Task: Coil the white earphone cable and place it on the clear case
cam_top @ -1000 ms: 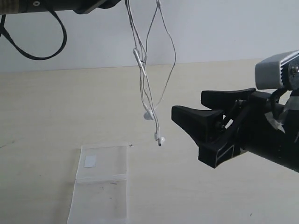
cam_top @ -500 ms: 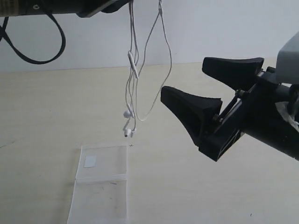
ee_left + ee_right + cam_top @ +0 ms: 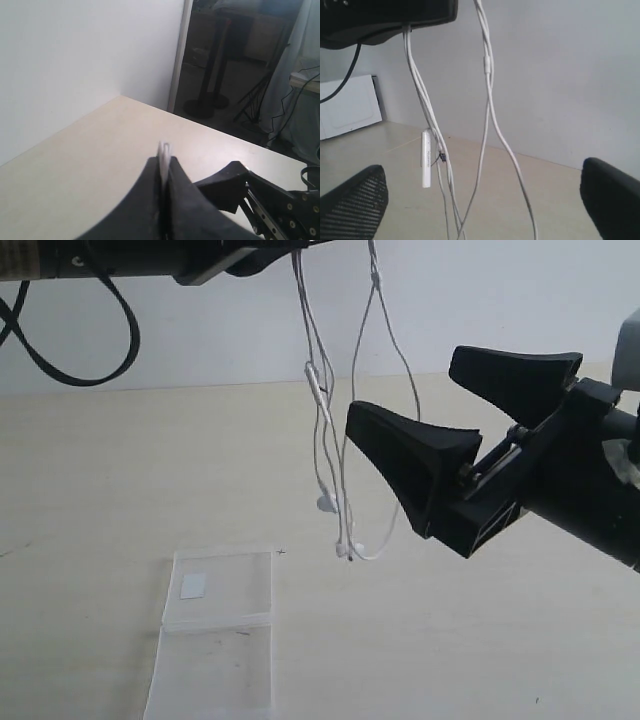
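Widened black right gripper (image 3: 402, 386) fully beside dangling thin white earphone cable (image 3: 318, 395), ready for coiling. Kept left gripper (image 3: 163, 159) clamped on it.

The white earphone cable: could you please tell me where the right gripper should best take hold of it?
Probably the bunched strands just below the inline remote, with the right gripper coming level from its side: the white earphone cable hangs vertically from the shut left gripper.
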Controlling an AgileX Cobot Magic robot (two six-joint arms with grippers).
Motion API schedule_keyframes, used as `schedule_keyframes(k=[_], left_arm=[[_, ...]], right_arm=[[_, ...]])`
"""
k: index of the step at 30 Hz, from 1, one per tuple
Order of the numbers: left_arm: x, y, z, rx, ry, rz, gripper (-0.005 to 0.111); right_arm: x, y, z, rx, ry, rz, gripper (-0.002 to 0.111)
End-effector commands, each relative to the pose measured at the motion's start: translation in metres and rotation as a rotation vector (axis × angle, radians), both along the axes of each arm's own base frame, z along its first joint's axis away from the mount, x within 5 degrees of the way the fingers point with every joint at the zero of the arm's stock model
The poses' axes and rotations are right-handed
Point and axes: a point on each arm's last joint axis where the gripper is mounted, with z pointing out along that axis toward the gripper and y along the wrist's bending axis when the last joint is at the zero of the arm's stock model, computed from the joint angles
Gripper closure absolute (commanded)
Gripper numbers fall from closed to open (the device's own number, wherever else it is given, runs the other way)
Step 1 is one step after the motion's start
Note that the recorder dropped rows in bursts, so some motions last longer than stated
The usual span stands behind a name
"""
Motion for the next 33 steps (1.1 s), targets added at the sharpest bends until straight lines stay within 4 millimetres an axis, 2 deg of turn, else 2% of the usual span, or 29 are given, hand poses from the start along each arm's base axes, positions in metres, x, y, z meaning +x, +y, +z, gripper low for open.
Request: schedule_keyframes(k=[1, 6, 13, 17, 21, 29, 33], left_arm=[[-0.004, -0.002, 0.004, -0.011, -0.003, -0.022, 0.107], [-0.004, -0.002, 0.005, -0.034, 0.010, -0.024, 0.107], [-0.004, -0.002, 0.005, -0.044, 0.016, -0.024, 0.107], [-0.004, -0.002, 0.005, -0.049, 0.017, -0.016, 0.107], [-0.003, -0.002, 0.006, -0.047, 0.006, -0.014, 0.107], [-0.002, -0.001, 0.007, -0.061, -0.001, 0.001, 0.107], [0.000, 0.001, 0.007, -0.053, -0.008, 0.034, 0.107]], right_arm=[[-0.002, 0.000, 0.004, 0.047, -0.030, 0.013, 0.005], [0.000, 0.002, 0.005, 0.055, -0.038, 0.017, 0.005], [0.017, 0.014, 0.007, 0.064, -0.007, 0.024, 0.005], [0.027, 0.022, 0.002, 0.054, 0.034, 0.028, 0.005], [0.032, 0.031, -0.007, 0.040, 0.077, 0.078, 0.005], [0.049, 0.056, -0.007, 0.029, 0.099, 0.202, 0.005], [0.053, 0.060, -0.010, 0.051, 0.143, 0.211, 0.005]])
